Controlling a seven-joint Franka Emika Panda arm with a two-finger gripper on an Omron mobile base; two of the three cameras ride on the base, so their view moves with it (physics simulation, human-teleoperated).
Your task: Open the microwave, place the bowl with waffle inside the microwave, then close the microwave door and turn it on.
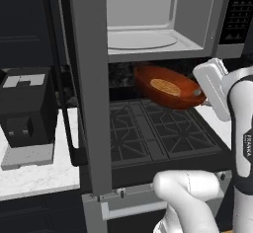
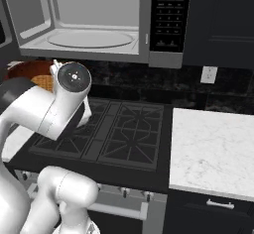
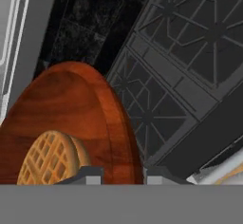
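Bowl (image 1: 170, 87) hangs tilted above the stove (image 1: 153, 131), below the open microwave (image 1: 148, 19), rim pinched in our gripper (image 3: 122, 174). We fear the waffle (image 1: 165, 86) sliding out, or the rim striking the sill.

We see the bowl (image 3: 71, 118) tilted close before us, its rim passing between our jaws, which are closed on it. The waffle (image 3: 50, 159) lies inside the bowl. Past the bowl's rim run the dark grates of the stove (image 3: 190, 61).
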